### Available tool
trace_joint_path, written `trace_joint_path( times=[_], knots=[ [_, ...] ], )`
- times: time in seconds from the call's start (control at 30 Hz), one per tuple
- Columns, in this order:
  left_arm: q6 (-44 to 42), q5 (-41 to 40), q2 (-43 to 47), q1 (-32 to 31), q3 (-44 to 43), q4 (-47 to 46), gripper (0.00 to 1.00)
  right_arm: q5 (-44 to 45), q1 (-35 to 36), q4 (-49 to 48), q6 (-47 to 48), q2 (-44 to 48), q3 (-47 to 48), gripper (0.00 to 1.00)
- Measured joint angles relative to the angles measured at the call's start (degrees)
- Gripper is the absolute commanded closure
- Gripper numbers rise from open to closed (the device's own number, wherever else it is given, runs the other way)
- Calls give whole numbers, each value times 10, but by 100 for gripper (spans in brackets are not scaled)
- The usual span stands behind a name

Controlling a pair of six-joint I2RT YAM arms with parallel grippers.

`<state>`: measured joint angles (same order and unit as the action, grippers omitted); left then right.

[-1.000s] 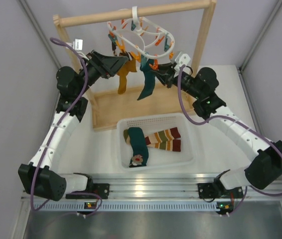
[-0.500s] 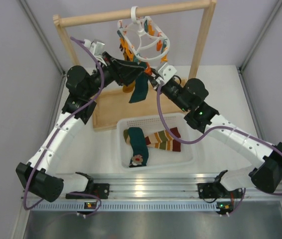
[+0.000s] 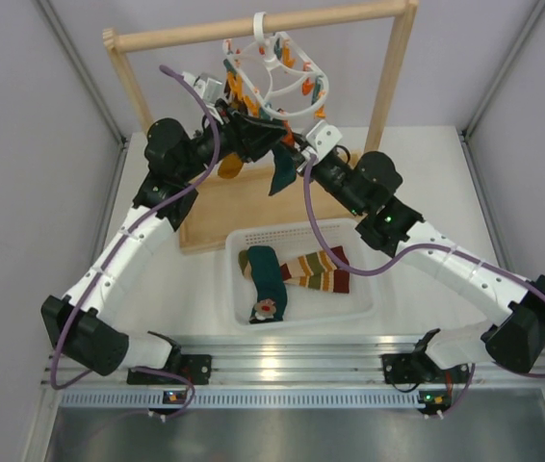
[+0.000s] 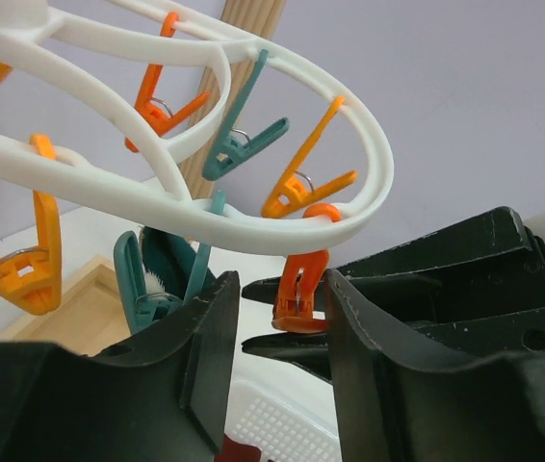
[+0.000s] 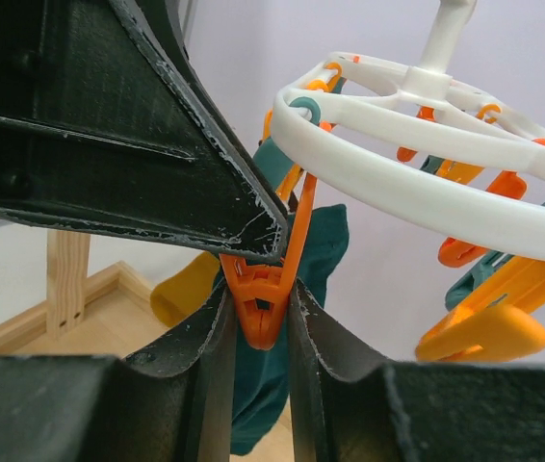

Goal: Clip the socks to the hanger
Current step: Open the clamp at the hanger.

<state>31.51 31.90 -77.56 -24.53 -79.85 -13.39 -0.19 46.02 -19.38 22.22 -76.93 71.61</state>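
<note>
Hanger (image 4: 90, 183): white oval ring, dangling orange and teal clips (image 4: 299, 289).

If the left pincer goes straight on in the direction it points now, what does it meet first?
Most likely the orange clip under the white hanger ring, just ahead of the left pincer. The right pincer is shut on that clip; depth is hard to judge.
</note>
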Motion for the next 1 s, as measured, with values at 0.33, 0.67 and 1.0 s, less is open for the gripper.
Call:
trace_joint_path(
  times=[0.33, 0.67, 1.0],
  knots=[
    [21, 35, -7, 1, 1, -19, 96, -64, -24, 16, -44, 2, 3, 67],
    [73, 122, -37, 32, 1, -106, 91, -267, -115, 103, -162, -21, 75, 54],
    [151, 200, -72, 59, 5, -207, 91, -384, -132, 126, -223, -66, 145, 55]
  ],
)
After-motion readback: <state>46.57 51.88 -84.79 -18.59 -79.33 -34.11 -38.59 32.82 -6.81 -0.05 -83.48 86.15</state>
